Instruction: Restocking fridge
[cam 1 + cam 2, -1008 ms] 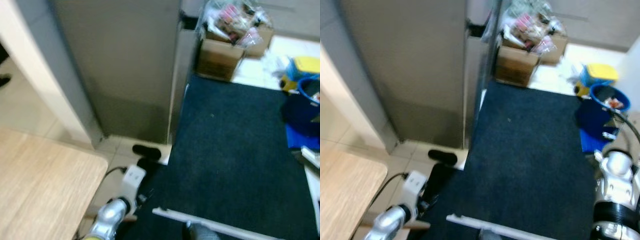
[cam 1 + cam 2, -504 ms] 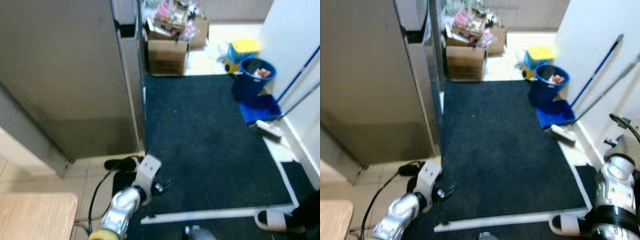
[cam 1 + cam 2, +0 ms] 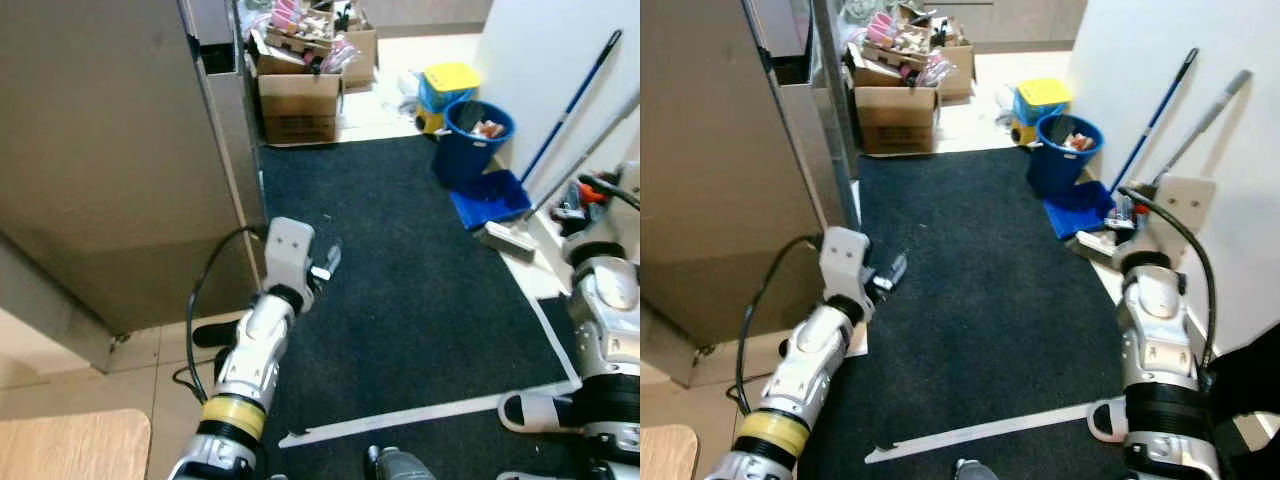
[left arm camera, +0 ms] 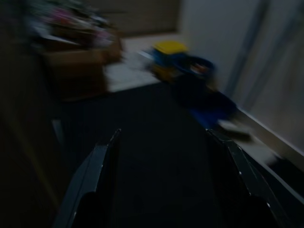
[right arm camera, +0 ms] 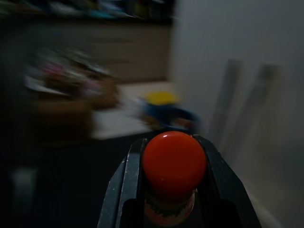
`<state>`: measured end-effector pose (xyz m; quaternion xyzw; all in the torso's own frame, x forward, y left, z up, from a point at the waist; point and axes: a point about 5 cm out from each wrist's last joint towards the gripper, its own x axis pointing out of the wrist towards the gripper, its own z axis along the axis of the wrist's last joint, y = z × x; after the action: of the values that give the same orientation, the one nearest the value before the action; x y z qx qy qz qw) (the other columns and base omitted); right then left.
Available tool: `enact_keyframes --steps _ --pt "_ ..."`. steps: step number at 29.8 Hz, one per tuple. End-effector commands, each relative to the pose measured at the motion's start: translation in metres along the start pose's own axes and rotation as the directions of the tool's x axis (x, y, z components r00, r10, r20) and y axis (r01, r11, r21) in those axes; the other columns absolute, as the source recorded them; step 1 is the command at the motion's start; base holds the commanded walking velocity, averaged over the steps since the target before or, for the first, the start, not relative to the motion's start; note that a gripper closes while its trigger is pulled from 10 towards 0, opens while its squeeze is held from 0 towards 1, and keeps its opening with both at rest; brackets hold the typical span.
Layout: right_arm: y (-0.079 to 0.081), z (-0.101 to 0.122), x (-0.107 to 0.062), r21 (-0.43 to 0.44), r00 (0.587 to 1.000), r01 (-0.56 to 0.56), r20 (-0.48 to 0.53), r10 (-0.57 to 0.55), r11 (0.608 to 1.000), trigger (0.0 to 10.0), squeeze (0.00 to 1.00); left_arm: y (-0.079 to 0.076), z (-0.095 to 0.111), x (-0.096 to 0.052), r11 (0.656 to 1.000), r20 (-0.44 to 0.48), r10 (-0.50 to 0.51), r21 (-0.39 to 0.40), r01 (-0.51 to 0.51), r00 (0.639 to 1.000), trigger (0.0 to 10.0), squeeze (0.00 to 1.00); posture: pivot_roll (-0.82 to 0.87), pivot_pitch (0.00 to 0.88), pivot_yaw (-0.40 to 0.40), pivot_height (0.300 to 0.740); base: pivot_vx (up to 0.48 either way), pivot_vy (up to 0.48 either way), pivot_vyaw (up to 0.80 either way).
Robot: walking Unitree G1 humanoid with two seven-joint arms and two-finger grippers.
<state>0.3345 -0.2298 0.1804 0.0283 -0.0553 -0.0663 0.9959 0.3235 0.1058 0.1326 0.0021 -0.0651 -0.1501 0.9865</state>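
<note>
The fridge [image 3: 110,150] is a tall grey steel body on my left, its door edge beside the dark carpet. My left gripper [image 3: 325,262] is raised over the carpet just right of that edge; in the left wrist view it [image 4: 162,137] is open with nothing between its fingers. My right gripper [image 5: 174,148] is shut on a small bottle with a round red cap [image 5: 174,164]. In the head views the right arm [image 3: 1155,330] is lifted near the white wall, with the red cap [image 3: 598,186] showing at its tip.
Cardboard boxes of packets [image 3: 297,100] stand beyond the fridge. A blue bucket [image 3: 475,140], a yellow box [image 3: 450,78], a blue dustpan [image 3: 490,205] and broom handles [image 3: 575,100] line the right wall. A white strip [image 3: 420,415] and a slipper [image 3: 530,410] lie near my feet.
The camera has swung right, so the whole scene has shifted. My left arm has risen from a little below table height, and my right arm has come up with the bottle.
</note>
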Motion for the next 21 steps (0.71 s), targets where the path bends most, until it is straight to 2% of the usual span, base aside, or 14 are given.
enact_keyframes --steps 1,2,3,5,6,8,11,12,13,15,16,17,18,21 --pt "0.03 0.007 -0.005 0.103 0.984 -0.175 0.044 0.172 0.979 10.0 0.0 0.004 0.017 0.003 1.0 0.048 0.028 -0.003 -0.028 0.998 10.0 0.0 -0.05 0.113 -0.033 0.74 0.0 0.0 0.0" --pt "0.043 0.005 -0.009 0.183 0.97 -0.244 0.041 0.24 0.952 10.0 0.0 0.005 0.022 0.003 0.999 0.065 0.029 0.021 -0.03 0.997 10.0 0.0 -0.05 0.114 -0.034 0.74 0.0 0.0 0.0" --pt "0.043 0.005 -0.009 0.183 0.97 -0.244 0.041 0.24 0.952 10.0 0.0 0.005 0.022 0.003 0.999 0.065 0.029 0.021 -0.03 0.997 10.0 0.0 -0.05 0.114 -0.034 0.74 0.0 0.0 0.0" --pt "0.066 0.0 -0.019 0.274 0.923 -0.378 0.038 0.383 0.884 10.0 0.0 0.002 0.027 0.001 0.998 0.089 0.008 0.068 -0.014 0.996 10.0 0.0 -0.05 0.114 -0.035 0.74 0.0 0.0 0.0" --pt "0.066 0.0 -0.019 0.274 0.923 -0.378 0.038 0.383 0.884 10.0 0.0 0.002 0.027 0.001 0.998 0.089 0.008 0.068 -0.014 0.996 10.0 0.0 -0.05 0.114 -0.035 0.74 0.0 0.0 0.0" --pt "0.087 -0.013 -0.036 0.295 0.851 -0.505 0.013 0.525 0.811 10.0 0.0 -0.007 0.027 -0.002 0.998 0.09 -0.005 0.059 0.0 0.996 10.0 0.0 -0.04 0.117 -0.038 0.74 0.0 0.0 0.0" --pt "0.093 -0.019 -0.043 0.297 0.827 -0.537 -0.001 0.562 0.79 10.0 0.0 -0.01 0.026 -0.003 1.0 0.08 0.004 0.03 -0.006 0.997 10.0 0.0 -0.04 0.117 -0.038 0.74 0.0 0.0 0.0" --pt "0.094 -0.025 -0.048 0.29 0.815 -0.55 -0.02 0.58 0.783 10.0 0.0 -0.017 0.025 -0.004 1.0 0.069 0.017 -0.021 -0.016 0.997 10.0 0.0 -0.05 0.118 -0.042 0.74 0.0 0.0 0.0" --pt "0.094 -0.025 -0.048 0.29 0.815 -0.55 -0.02 0.58 0.783 10.0 0.0 -0.017 0.025 -0.004 1.0 0.069 0.017 -0.021 -0.016 0.997 10.0 0.0 -0.05 0.118 -0.042 0.74 0.0 0.0 0.0" --pt "0.086 -0.029 -0.044 0.271 0.846 -0.504 -0.04 0.532 0.82 10.0 0.0 -0.022 0.026 -0.003 0.998 0.062 0.044 -0.052 -0.041 0.997 10.0 0.0 -0.05 0.118 -0.043 0.74 0.0 0.0 0.0" --pt "0.086 -0.029 -0.044 0.271 0.846 -0.504 -0.04 0.532 0.82 10.0 0.0 -0.022 0.026 -0.003 0.998 0.062 0.044 -0.052 -0.041 0.997 10.0 0.0 -0.05 0.118 -0.043 0.74 0.0 0.0 0.0" --pt "0.07 -0.032 -0.036 0.227 0.895 -0.418 -0.064 0.441 0.88 10.0 0.0 -0.017 0.025 -0.001 0.983 0.035 0.148 -0.118 -0.143 0.988 10.0 0.0 -0.06 0.119 -0.048 0.74 0.0 0.0 0.0" --pt "0.064 -0.032 -0.034 0.21 0.908 -0.391 -0.072 0.413 0.896 10.0 0.0 -0.014 0.024 -0.001 0.974 0.024 0.187 -0.134 -0.182 0.982 10.0 0.0 -0.06 0.119 -0.048 0.74 0.0 0.0 0.0" --pt "0.057 -0.034 -0.032 0.179 0.925 -0.353 -0.083 0.371 0.918 10.0 0.0 -0.01 0.022 -0.002 0.97 0.014 0.216 -0.117 -0.213 0.976 10.0 0.0 -0.06 0.119 -0.053 0.74 0.0 0.0 0.0"
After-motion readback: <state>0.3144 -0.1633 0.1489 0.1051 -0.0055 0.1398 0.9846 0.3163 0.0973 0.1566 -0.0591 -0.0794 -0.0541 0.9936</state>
